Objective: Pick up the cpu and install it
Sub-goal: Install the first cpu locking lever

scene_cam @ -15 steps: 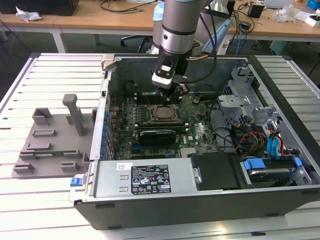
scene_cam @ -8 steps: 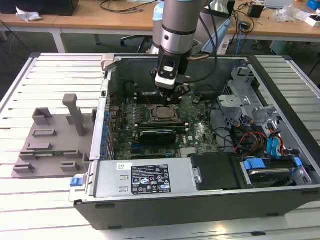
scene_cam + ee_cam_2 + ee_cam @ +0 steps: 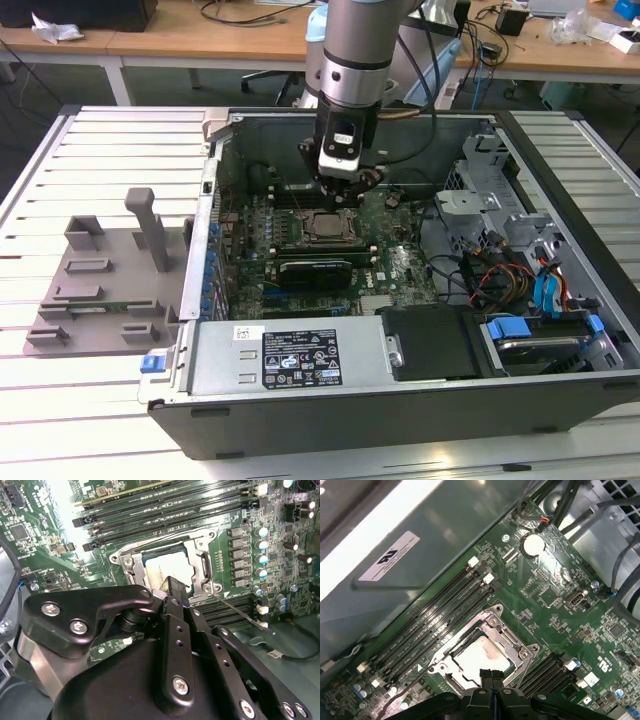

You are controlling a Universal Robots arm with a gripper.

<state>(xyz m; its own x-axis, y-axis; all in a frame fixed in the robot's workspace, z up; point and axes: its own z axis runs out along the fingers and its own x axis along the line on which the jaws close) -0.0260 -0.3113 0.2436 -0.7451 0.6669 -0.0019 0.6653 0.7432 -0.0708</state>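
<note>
– Layout, left to right in the exterior view?
– Grey fixture plate (image 3: 100,285) lies on the slatted table (image 3: 100,150) at the exterior view's left, just beside the open computer case (image 3: 400,400). Your arm (image 3: 355,50) comes down into the case near its middle. Drive bays with blue tabs (image 3: 545,330) sit at the exterior view's right.

– Cpu?
– You have the cpu (image 3: 325,226) lying flat inside the socket frame (image 3: 303,222) on the green motherboard (image 3: 400,270), silver top up. Both wrist views show it seated there (image 3: 170,565) (image 3: 480,655), with the metal frame (image 3: 205,567) (image 3: 495,625) around it and memory slots (image 3: 165,505) (image 3: 435,625) running alongside. A long black card (image 3: 315,270) sits just beside the socket, on the side nearer the exterior camera.

– Gripper?
– Your gripper (image 3: 340,195) hangs right over the socket. In the first wrist view its tips (image 3: 490,672) are pressed together, a thin seam between them, so it is closed and carries no part. In the second wrist view the gripper (image 3: 172,582) stands over the cpu's edge. You cannot tell from these views whether it touches the chip.
</note>
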